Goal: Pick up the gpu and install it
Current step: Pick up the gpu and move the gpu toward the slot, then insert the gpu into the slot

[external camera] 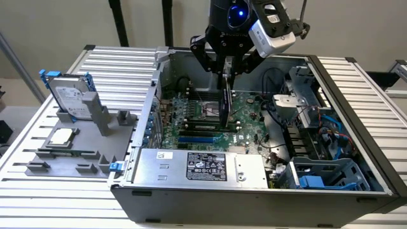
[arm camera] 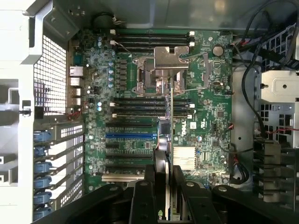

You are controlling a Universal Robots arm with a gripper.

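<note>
**Thin gpu (external camera: 224, 102) pinched on edge inside open case (external camera: 254, 206)**

Black gripper (external camera: 228, 70) hangs over the case w/ its two fingers (arm camera: 150, 182) closed flat on the gpu, one per face, pinching its top edge. The gpu is a slim flat rectangle, seen nearly edge-on: dark face in the exterior view, thin green edge in the wrist view. It hangs from the fingertips, upright, long side roughly level. Its lower edge is still well above the board (external camera: 249, 109).

The board lies flat directly under the fingers: a big green slab, matte, dotted w/ small parts. Beyond the fingertips, in line w/ the gpu, is a shiny silver metal frame (arm camera: 170, 58) around the square processor socket. Long black slots (arm camera: 140, 106) run crosswise between the frame & the fingers. A bright blue slot (arm camera: 131, 136) sits just off to one side of the fingers, close to the gpu.

In front of the fingers in the exterior view is a boxy silver sheet-metal power unit (external camera: 203, 167) w/ a black label. Well apart from the fingers, toward the exterior view's left & outside the case, a grey moulded holder (external camera: 64, 160) rests on a ribbed aluminium table (external camera: 121, 62). A silver hard drive (external camera: 70, 98) in blue rails stands upright in the holder.
</note>
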